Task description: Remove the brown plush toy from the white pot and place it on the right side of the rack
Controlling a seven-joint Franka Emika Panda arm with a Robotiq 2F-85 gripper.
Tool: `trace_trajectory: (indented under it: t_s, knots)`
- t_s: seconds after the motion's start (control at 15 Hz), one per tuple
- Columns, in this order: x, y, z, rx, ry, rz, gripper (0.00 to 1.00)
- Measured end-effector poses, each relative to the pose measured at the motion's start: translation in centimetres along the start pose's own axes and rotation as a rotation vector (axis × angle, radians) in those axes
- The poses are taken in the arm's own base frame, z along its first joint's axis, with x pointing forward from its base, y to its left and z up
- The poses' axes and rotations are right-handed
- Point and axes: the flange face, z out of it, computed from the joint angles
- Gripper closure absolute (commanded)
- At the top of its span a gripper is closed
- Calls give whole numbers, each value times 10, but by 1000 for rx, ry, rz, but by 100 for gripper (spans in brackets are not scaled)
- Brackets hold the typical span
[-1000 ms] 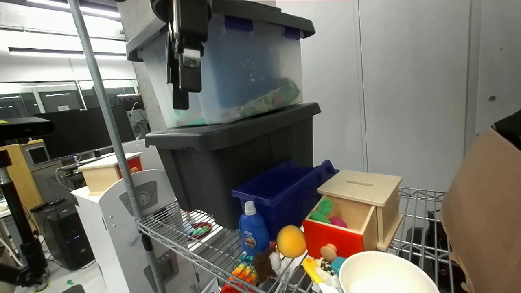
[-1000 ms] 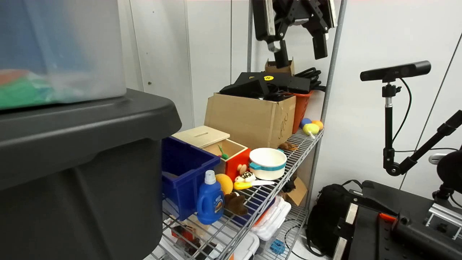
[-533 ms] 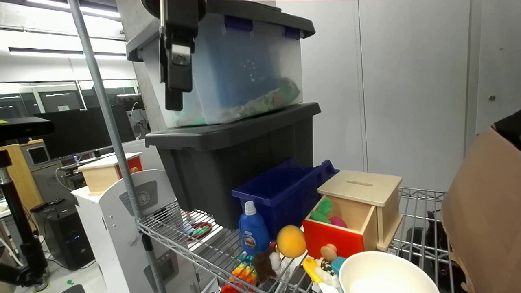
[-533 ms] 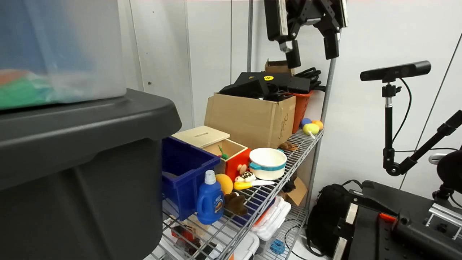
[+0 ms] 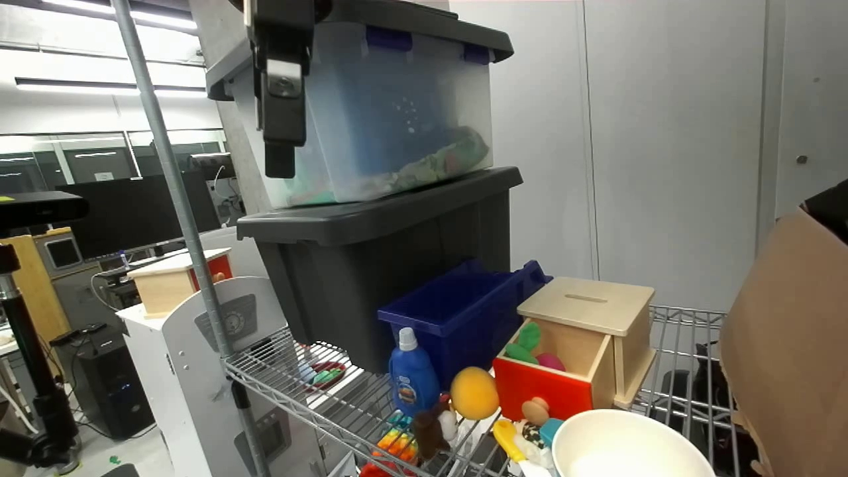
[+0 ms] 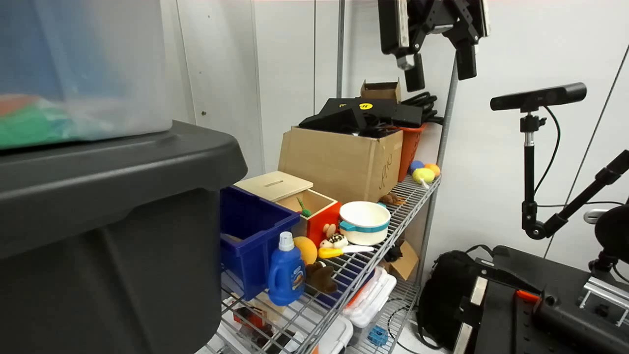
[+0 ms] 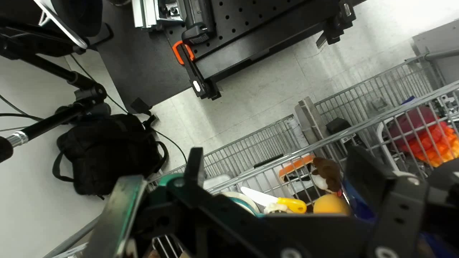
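Observation:
An orange-brown plush toy (image 6: 392, 198) lies on the wire rack (image 6: 412, 202), just past the white pot and close to a cardboard box. The white pot (image 6: 364, 239), with a teal band, stands upright on the rack; the part of its inside that shows holds nothing, also in the view where only its mouth (image 5: 599, 440) appears. High above the rack hangs my gripper (image 6: 440, 71), its fingers wide apart and nothing between them. From the wrist, my gripper (image 7: 283, 168) frames the rack far below, and the pot (image 7: 238, 196) is partly covered by a finger linkage.
Near the pot are a yellow-handled knife (image 6: 344, 250), an orange ball (image 6: 305, 250), a darker brown plush (image 6: 322, 279) and a blue bottle (image 6: 286, 275). A wooden box (image 6: 324, 216) and a blue bin (image 6: 260, 236) stand behind. Tall stacked bins (image 5: 384, 265) and a cardboard box (image 6: 339, 157) flank them.
My gripper has moved sideways in the air, rightward in an exterior view and leftward where it shows edge-on, with its fingers staying apart. Nothing on the rack has moved.

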Motion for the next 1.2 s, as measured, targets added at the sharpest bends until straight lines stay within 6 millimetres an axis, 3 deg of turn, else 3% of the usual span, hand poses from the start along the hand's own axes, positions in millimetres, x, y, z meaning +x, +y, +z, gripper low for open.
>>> trace_trajectory:
  t_s: [0.4,1.2]
  knots:
    - [4,30,-3,19,3,21,0]
    - [11,35,-12,2,54,-91,0]
